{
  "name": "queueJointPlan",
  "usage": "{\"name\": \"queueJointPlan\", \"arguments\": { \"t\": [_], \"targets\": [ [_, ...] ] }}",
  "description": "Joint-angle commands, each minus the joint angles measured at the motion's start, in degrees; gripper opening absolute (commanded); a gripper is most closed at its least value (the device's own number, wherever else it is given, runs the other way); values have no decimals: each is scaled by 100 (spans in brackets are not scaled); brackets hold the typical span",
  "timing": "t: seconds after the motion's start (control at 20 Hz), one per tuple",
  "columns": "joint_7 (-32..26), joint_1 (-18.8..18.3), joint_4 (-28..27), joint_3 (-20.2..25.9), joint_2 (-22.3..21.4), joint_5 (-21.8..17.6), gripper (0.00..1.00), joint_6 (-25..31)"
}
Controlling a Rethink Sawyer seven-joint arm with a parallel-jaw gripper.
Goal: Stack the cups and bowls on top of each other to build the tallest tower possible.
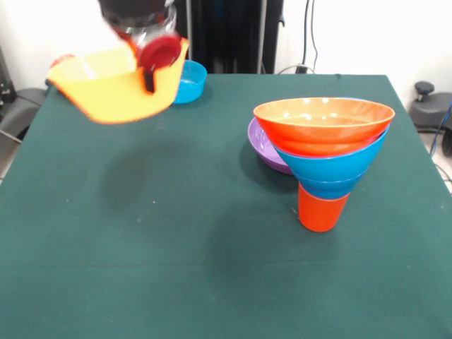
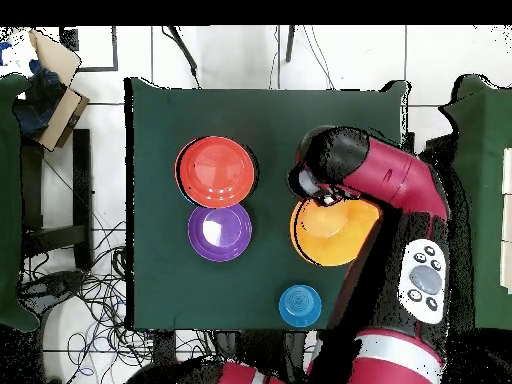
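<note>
My gripper (image 1: 146, 65) is shut on the rim of the large yellow-orange bowl (image 1: 113, 88) and holds it tilted in the air over the table's far left. A red round piece (image 1: 161, 51) shows at that rim; I cannot tell what it is. The tower (image 1: 323, 152) stands right of centre: an upright orange cup (image 1: 322, 210), two blue bowls (image 1: 332, 168) on it, and the large orange-red bowl (image 1: 323, 119) on top. In the overhead view the gripper (image 2: 325, 198) is at the edge of the yellow-orange bowl (image 2: 338, 232), apart from the tower (image 2: 215, 170). The purple cup is out of view.
The wide purple bowl (image 1: 263, 145) sits on the table right behind the tower, also in the overhead view (image 2: 220, 231). A small blue bowl (image 1: 191, 79) stands at the far edge near the robot, also in the overhead view (image 2: 300, 305). The arm (image 2: 380, 175) reaches over the table's side.
</note>
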Motion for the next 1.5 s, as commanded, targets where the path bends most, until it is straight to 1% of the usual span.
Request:
{"name": "queueJointPlan", "arguments": {
  "t": [0.05,0.15,0.35,0.45,0.55,0.7,0.75,0.8,0.85,0.9,0.95,1.0,1.2,1.5],
  "targets": [
    [309,-57,-397,807,-398,450,0,1475],
    [357,-58,-571,813,-399,551,0,1699],
    [643,10,-1115,749,-342,687,0,2239],
    [767,44,-1411,709,-266,722,0,2426],
    [890,129,-1717,604,-120,652,0,2443],
    [1185,285,-2175,428,180,541,0,2284],
    [1248,320,-2237,404,245,535,0,2209],
    [1392,383,-2444,355,397,517,0,2133],
    [1455,421,-2490,330,467,530,0,2053],
    [1583,476,-2687,277,641,508,0,1968],
    [1654,517,-2701,244,701,533,0,1865],
    [1783,584,-2842,169,815,527,0,1835],
    [2089,772,-3134,-81,1036,508,0,1836],
    [2388,916,-3423,-143,1439,659,0,1651]
  ]
}}
